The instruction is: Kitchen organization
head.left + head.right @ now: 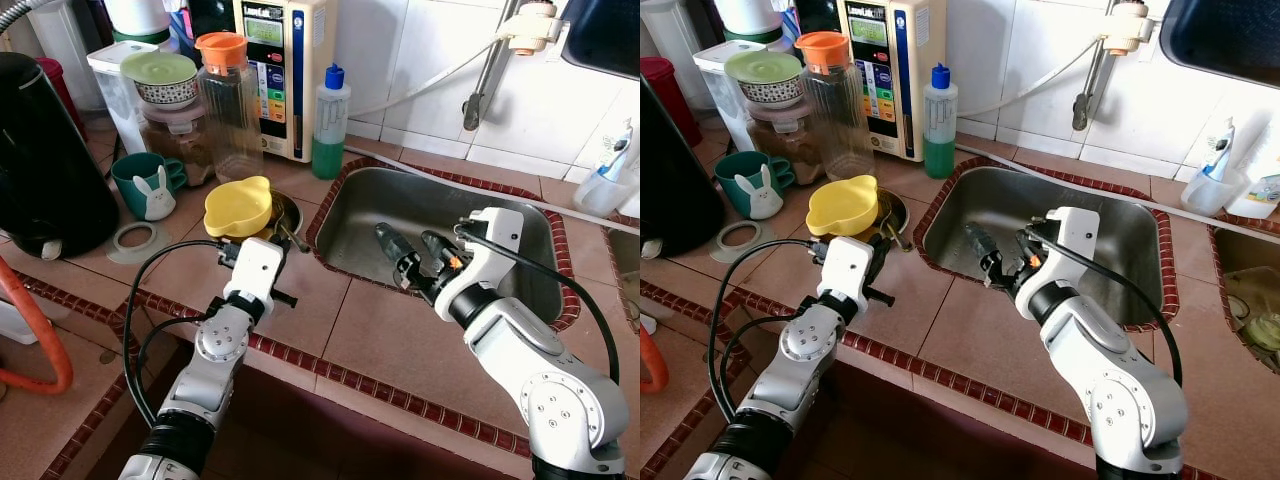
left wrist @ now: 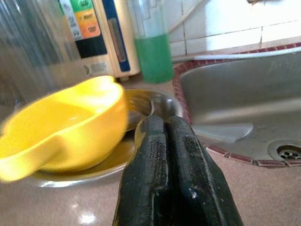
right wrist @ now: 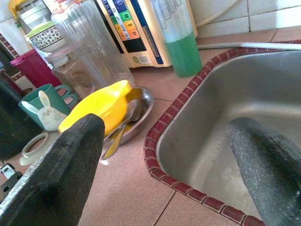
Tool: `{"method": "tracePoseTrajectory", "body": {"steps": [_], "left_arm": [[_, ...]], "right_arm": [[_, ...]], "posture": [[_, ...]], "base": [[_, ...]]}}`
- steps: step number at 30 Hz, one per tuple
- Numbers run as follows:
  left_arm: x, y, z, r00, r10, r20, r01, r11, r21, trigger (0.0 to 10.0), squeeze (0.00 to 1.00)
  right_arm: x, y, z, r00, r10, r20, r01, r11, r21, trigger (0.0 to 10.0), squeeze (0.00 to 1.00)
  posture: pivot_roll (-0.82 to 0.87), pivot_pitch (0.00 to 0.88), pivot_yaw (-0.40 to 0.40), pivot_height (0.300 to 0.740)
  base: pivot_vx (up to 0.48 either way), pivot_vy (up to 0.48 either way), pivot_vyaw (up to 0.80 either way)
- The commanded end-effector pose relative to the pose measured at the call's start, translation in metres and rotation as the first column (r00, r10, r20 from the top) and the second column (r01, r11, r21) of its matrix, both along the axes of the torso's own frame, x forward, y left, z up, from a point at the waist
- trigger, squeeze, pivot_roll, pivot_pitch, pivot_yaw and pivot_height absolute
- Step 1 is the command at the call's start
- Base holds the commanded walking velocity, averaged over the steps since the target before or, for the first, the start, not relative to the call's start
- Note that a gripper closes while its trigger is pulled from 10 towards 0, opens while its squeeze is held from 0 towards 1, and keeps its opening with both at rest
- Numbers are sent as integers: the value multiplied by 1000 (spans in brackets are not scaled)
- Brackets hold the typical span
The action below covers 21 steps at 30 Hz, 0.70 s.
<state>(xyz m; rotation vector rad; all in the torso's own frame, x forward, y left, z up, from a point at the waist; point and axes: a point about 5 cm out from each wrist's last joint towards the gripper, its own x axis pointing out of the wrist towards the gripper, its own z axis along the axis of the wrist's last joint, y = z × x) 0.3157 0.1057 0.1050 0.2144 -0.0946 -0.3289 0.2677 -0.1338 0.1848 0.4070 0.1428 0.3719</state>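
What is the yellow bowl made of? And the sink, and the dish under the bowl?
The yellow bowl looks like plastic: solid colour, smooth, soft shine. The sink looks like stainless steel: grey, brushed, dull reflections. The dish under the bowl seems to be shinier metal, mirroring light at its rim.

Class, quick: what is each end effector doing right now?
Left end effector: closed, holding nothing, beside the yellow bowl.
Right end effector: open, empty, over the sink.

Brushed steel sink [image 1: 520, 240]; glossy yellow plastic bowl [image 1: 237, 206] on shiny metal plate [image 2: 141, 101]; smooth tiled counter [image 1: 370, 340].
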Motion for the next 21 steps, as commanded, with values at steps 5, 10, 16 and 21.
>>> {"method": "tracePoseTrajectory", "body": {"steps": [5,10,16,21], "left_arm": [[3,-9,23,996,-21,90,20,1000,12,0,0],[2,-6,29,992,27,123,-35,998,60,0,0],[-1,2,31,984,91,151,-109,988,112,0,0],[-2,4,47,961,113,254,-152,978,140,0,0]], "right_arm": [[0,0,6,1000,-5,25,5,1000,-4,10000,0],[0,0,6,1000,-5,25,5,1000,-3,10000,0],[0,0,6,1000,-3,25,4,1000,-4,10000,0],[1,-1,6,1000,-4,30,4,1000,-5,10000,0]], "posture": [[28,0,-13,740],[29,0,-12,740],[31,0,-13,740],[34,0,-15,740]], "base": [[0,0,0],[0,0,0],[0,0,0],[0,0,0]]}}
